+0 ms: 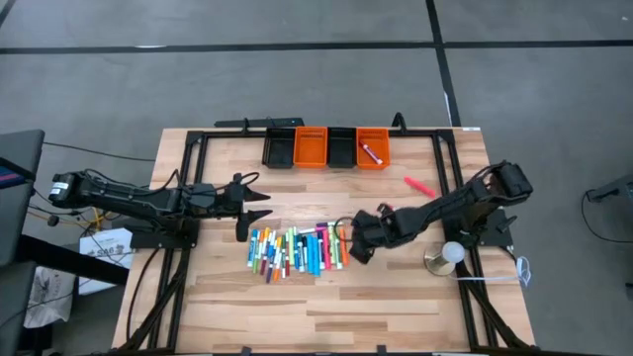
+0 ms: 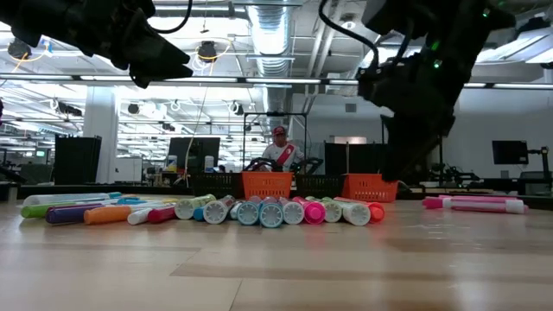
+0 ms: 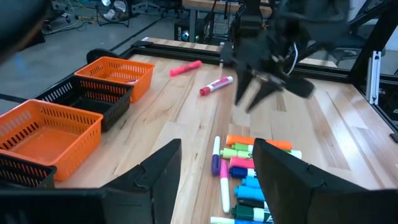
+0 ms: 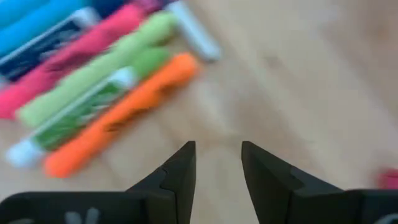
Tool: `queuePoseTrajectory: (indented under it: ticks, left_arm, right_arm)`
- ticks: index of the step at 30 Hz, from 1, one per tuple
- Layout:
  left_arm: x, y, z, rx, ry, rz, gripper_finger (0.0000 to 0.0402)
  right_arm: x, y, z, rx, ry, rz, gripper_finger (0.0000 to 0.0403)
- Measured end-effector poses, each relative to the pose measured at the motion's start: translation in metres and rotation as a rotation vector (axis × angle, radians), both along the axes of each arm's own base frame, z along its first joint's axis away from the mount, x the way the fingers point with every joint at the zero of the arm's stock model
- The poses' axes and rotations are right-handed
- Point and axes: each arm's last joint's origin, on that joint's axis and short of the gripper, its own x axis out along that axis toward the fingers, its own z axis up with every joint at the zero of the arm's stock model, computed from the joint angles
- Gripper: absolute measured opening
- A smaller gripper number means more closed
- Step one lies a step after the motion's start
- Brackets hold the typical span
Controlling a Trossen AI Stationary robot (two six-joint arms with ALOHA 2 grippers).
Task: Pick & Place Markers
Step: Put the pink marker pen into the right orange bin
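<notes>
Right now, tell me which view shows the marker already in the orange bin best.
The high view: looking straight down, it shows the pink marker lying inside the rightmost orange bin. The low view shows only that bin's wall. In the left wrist view no marker is clear inside the bins. The right wrist view misses the bins.

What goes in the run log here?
right pincer: open, empty, beside markers | left pincer: open, waiting | bins: one marker inside

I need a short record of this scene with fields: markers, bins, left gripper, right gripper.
markers: row of markers on the table; two markers lie apart; one marker in the far-right orange bin
bins: four in a row, black and orange alternating
left gripper: open, empty, beside the row's left end
right gripper: open, empty, at the row's right end
</notes>
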Motion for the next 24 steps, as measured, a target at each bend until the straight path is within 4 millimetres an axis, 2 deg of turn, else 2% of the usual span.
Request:
queuePoseTrajectory:
  ticks: [3, 8, 13, 18, 24]
  left_arm:
    - [0.000, 0.000, 0.000, 0.000, 0.000, 0.000, 0.0195]
    - [0.000, 0.000, 0.000, 0.000, 0.000, 0.000, 0.0195]
    - [0.000, 0.000, 0.000, 0.000, 0.000, 0.000, 0.0195]
    - [0.000, 0.000, 0.000, 0.000, 0.000, 0.000, 0.0195]
    - [0.000, 0.000, 0.000, 0.000, 0.000, 0.000, 0.0195]
  right_arm:
    - [-0.017, -0.017, 0.014, -0.043, 0.108, -0.007, 0.0120]
    - [-0.037, -0.049, 0.025, -0.084, 0.288, -0.025, 0.0120]
    - [-0.041, -0.076, 0.024, -0.024, 0.380, 0.036, 0.0120]
    - [-0.043, -0.097, 0.023, 0.053, 0.399, 0.089, 0.0120]
    - [-0.050, -0.106, 0.016, 0.177, 0.424, 0.136, 0.0120]
